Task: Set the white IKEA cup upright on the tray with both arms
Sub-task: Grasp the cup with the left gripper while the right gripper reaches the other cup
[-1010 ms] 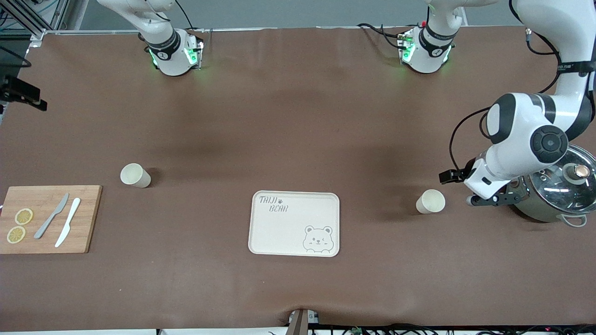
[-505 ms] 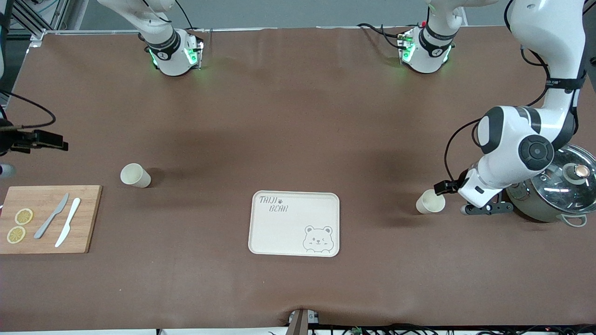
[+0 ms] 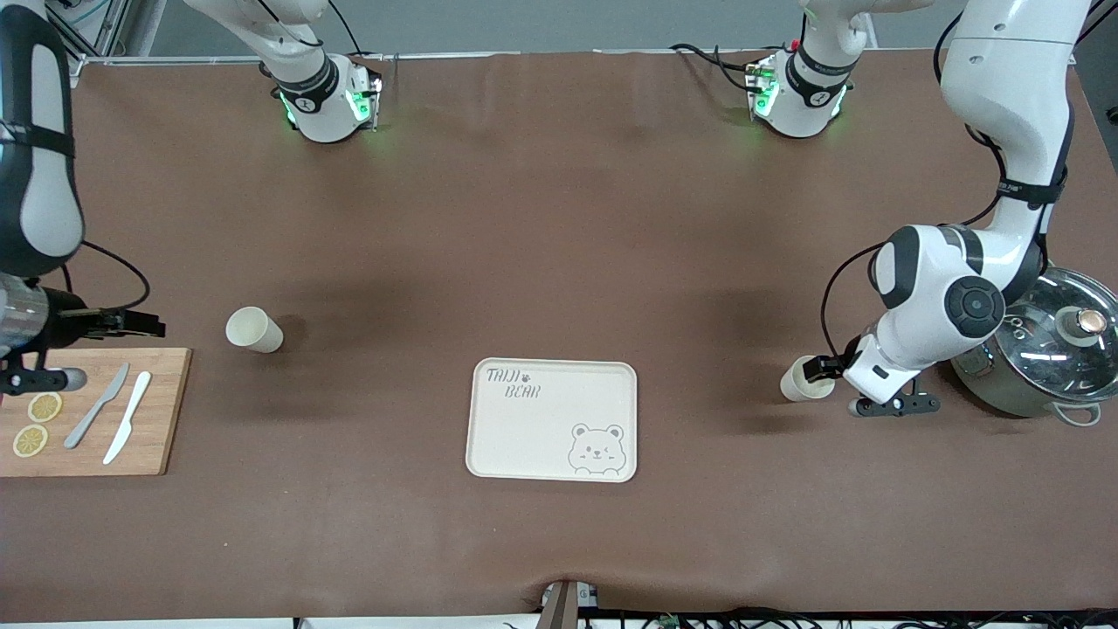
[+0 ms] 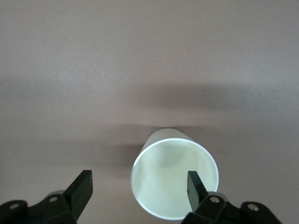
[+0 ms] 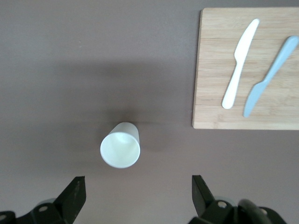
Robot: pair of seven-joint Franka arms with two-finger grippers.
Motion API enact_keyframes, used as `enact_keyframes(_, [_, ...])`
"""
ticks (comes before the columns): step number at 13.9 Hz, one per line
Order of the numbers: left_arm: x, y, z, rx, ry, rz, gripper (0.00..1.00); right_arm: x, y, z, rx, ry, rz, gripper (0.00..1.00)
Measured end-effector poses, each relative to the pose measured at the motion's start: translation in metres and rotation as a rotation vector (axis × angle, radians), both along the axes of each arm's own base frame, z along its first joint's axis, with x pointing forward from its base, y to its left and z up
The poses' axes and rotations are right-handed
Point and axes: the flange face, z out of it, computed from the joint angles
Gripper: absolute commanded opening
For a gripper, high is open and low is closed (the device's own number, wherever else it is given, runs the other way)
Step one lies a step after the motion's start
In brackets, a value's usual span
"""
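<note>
Movement marks both arms in the front view. Over the last second the left gripper [image 3: 834, 387] has slid away from the lidded steel pot [image 3: 1044, 358] to the white cup [image 3: 802, 379] standing upright on the brown table [image 3: 559, 218] toward the left arm's end. In the left wrist view its fingers [image 4: 195, 189] stand apart, one in front of the cup's open mouth [image 4: 174, 179], and have begun to narrow without clamping. The right gripper [image 3: 92, 348] has come into view over the edge of the wooden cutting board [image 3: 162, 411], jaws spread wide and empty, near the second white cup [image 3: 253, 329], also upright. Judging by this, both arms are closing in for their grasps; neither cup is lifted. The tray [image 3: 552, 467] sits between the cups, nearer the front camera, bare. Grey lettering stands above a bear face. The board carries two knives [image 3: 115, 415] and lemon slices [image 3: 37, 423].
</note>
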Motion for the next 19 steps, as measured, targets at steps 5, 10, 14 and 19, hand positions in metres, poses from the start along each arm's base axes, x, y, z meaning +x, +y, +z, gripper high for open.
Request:
enact_keyframes(5, [0.001, 0.0, -0.008, -0.002, -0.002, 0.001, 0.09, -0.023, -0.001, -0.082, -0.001, -0.019, -0.006, 1.0])
enact_keyframes(10, [0.0, -0.001, -0.011, -0.002, 0.0, 0.002, 0.0, -0.054, 0.006, -0.138, 0.008, 0.003, -0.007, 0.88])
enact_keyframes(14, [0.006, -0.014, -0.002, -0.015, -0.026, 0.011, 0.0, -0.076, 0.01, -0.166, 0.01, -0.002, -0.01, 0.34])
enact_keyframes(19, [0.02, -0.1, 0.046, -0.087, -0.103, 0.123, 0.0, -0.078, 0.011, -0.166, 0.034, -0.009, -0.039, 0.06])
